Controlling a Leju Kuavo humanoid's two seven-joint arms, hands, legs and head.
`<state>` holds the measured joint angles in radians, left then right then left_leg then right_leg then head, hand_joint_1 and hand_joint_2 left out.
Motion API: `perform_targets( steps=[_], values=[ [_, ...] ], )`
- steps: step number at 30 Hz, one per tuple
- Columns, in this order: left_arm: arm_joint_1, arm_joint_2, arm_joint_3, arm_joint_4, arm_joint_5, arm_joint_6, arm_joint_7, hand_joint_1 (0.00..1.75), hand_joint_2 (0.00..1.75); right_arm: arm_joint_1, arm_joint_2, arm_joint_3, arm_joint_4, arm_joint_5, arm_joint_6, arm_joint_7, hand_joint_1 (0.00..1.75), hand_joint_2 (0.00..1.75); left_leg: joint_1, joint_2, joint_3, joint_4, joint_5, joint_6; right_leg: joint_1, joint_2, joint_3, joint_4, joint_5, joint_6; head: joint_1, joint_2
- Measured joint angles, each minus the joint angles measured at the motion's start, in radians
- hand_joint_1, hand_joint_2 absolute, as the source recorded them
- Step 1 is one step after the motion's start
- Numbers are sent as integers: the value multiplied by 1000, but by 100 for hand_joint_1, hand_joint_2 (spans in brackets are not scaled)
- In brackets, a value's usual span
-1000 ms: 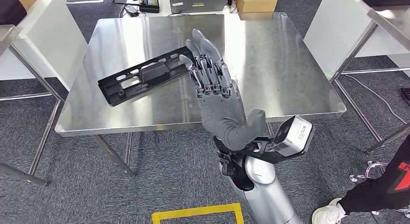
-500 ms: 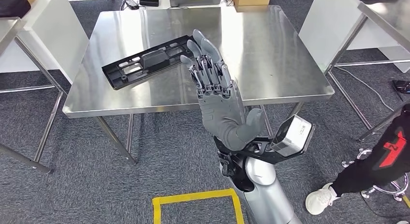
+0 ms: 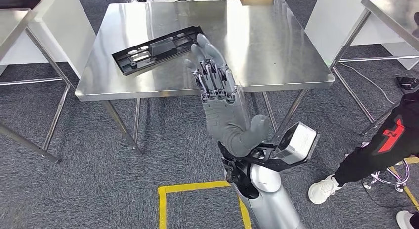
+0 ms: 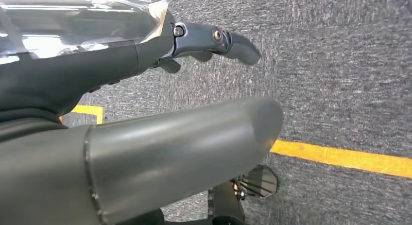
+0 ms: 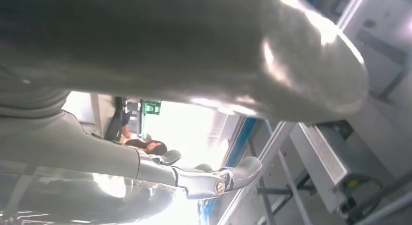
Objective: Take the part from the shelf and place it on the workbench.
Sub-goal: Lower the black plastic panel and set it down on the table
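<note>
The long black plastic part (image 3: 158, 48) lies flat on the steel workbench (image 3: 276, 46), on its left half, with nothing touching it. My right hand (image 3: 222, 105) is raised in front of the bench's front edge, fingers stretched out, holding nothing. It stands apart from the part, nearer to me. In the right wrist view the right hand (image 5: 170, 64) shows a thumb and straight fingers. My left hand (image 4: 145, 137) hangs over grey carpet, thumb and a finger extended, empty.
Steel-framed tables stand at the left (image 3: 20, 21) and right (image 3: 390, 11) of the bench. A person's leg (image 3: 380, 150) in dark trousers and a white shoe is at the right. Yellow floor tape (image 3: 197, 187) marks the carpet below my arm.
The whole picture has shifted: the bench now sits higher and farther off, so the camera has drawn back. The part stays where it lay on the bench. My right hand stays raised and empty.
</note>
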<state>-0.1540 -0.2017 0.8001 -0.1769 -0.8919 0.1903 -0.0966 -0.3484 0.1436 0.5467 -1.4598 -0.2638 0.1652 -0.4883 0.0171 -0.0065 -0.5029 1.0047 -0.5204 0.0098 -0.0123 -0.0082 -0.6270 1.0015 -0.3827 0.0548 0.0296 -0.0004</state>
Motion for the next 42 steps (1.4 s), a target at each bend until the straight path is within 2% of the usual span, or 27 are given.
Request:
perform_targets(
  steps=[2,4,6,8,10,12,13,14,16,17,18,20,21,22,23,25,27,28,30,32,34,36,37,38,39,40,42],
  values=[
    [1,0,0,0,0,0,0,0,0,5,-4,0,0,3,0,0,0,0,-2,6,-22,-5,25,24,-2,2,-22,25,-29,2,1,0],
    [1,1,0,0,1,0,0,0,0,8,-8,0,-1,8,0,0,0,0,-4,11,-53,-6,53,39,-3,4,-57,122,-119,-12,3,0],
    [1,2,1,0,3,0,-1,0,0,11,-12,0,-1,17,-3,0,0,0,-8,13,-88,-5,80,43,-3,5,-79,252,-187,-14,4,0],
    [1,2,1,0,9,0,-1,0,0,14,-16,0,0,35,-17,0,0,0,-11,15,-122,-4,106,42,-2,6,-53,293,-176,4,4,0],
    [1,3,2,0,17,1,-2,0,0,17,-18,-1,4,67,-50,1,0,0,-12,15,-149,-3,130,38,-1,6,36,198,-138,15,4,0],
    [1,2,6,0,27,4,-3,0,0,22,-19,-6,18,113,-107,5,0,0,-14,14,-166,-3,152,29,7,5,150,37,-147,3,4,0],
    [2,2,10,0,32,6,-4,0,0,27,-21,-12,34,139,-142,10,0,0,-14,14,-171,-5,164,24,11,5,185,-21,-159,-5,3,0],
    [2,3,12,0,37,7,-4,0,0,37,-25,-20,63,168,-182,16,0,0,-14,15,-173,-9,176,19,16,6,197,-51,-166,-12,3,0],
    [5,4,20,0,45,11,-4,0,0,66,-34,-49,154,223,-258,14,0,0,-11,13,-179,-14,183,8,10,4,186,-58,-150,-26,3,0],
    [7,5,23,0,49,13,-4,0,0,80,-37,-67,208,245,-287,4,0,0,-10,11,-187,1,160,2,5,2,179,-59,-139,-36,3,0],
    [10,6,27,0,51,15,-4,0,0,93,-39,-85,259,262,-310,-7,0,0,-8,9,-199,34,117,-2,-1,-1,169,-60,-127,-44,2,0],
    [14,8,35,0,56,18,-4,0,0,111,-43,-120,356,291,-369,-5,0,0,-4,8,-229,157,11,-9,-2,-3,144,-55,-106,-53,0,0],
    [16,9,39,0,59,19,-4,0,0,120,-47,-138,408,306,-414,7,0,0,-2,8,-239,222,-20,-13,-1,-5,131,-52,-97,-52,0,0],
    [18,9,42,0,62,22,-5,0,0,130,-51,-162,470,318,-465,14,0,0,-1,8,-240,267,-27,-17,-1,-8,118,-49,-89,-49,0,0],
    [20,10,46,0,64,25,-5,0,0,142,-58,-191,539,328,-514,10,0,0,2,8,-226,278,-11,-20,-2,-12,104,-44,-83,-44,0,0],
    [26,10,52,0,66,32,-8,0,0,156,-71,-253,668,337,-582,-4,0,0,11,7,-151,199,33,-27,-6,-17,75,-25,-75,-35,0,0],
    [30,9,56,0,64,37,-11,0,0,160,-83,-306,771,328,-610,20,0,0,13,-1,-72,86,35,-30,-5,-16,46,-4,-70,-24,-1,0],
    [31,9,57,0,61,38,-12,0,0,163,-89,-330,823,320,-611,47,0,0,10,-7,-54,54,26,-29,-4,-16,38,2,-65,-17,0,0],
    [32,9,57,0,55,39,-16,0,0,180,-104,-377,930,308,-589,115,0,0,3,-13,-51,35,22,-21,-3,-16,31,3,-54,1,1,0],
    [32,9,57,-1,51,43,-21,0,0,206,-121,-410,1022,311,-534,200,0,0,1,-11,-59,21,29,-3,-6,-12,14,20,-72,8,3,0],
    [32,10,58,-1,48,47,-26,0,0,230,-133,-424,1092,327,-467,293,0,0,1,-7,-73,9,42,21,-8,-4,-22,103,-141,-2,7,0],
    [32,10,58,-1,45,48,-30,0,0,252,-138,-426,1145,343,-410,377,0,0,-4,-2,-93,9,57,35,-7,2,-53,230,-211,-8,9,0],
    [32,10,58,0,43,48,-31,0,0,263,-138,-426,1165,348,-388,409,0,0,-6,1,-102,9,65,38,-7,4,-55,273,-223,-4,9,0],
    [32,10,58,0,43,48,-32,0,0,273,-137,-426,1183,349,-374,429,0,0,-8,2,-112,9,73,39,-7,4,-42,284,-217,3,9,0],
    [32,10,58,0,42,48,-36,0,0,281,-136,-425,1198,352,-366,444,0,0,-9,3,-122,10,82,39,-7,4,-12,260,-198,13,9,0],
    [33,10,58,0,41,48,-43,0,0,286,-135,-425,1210,356,-362,456,0,0,-9,3,-131,10,90,37,-7,4,35,201,-174,20,9,0],
    [36,9,58,0,39,48,-66,0,0,289,-134,-425,1226,369,-358,478,0,0,-10,4,-144,10,108,27,-3,6,142,44,-162,17,8,0]
  ],
)
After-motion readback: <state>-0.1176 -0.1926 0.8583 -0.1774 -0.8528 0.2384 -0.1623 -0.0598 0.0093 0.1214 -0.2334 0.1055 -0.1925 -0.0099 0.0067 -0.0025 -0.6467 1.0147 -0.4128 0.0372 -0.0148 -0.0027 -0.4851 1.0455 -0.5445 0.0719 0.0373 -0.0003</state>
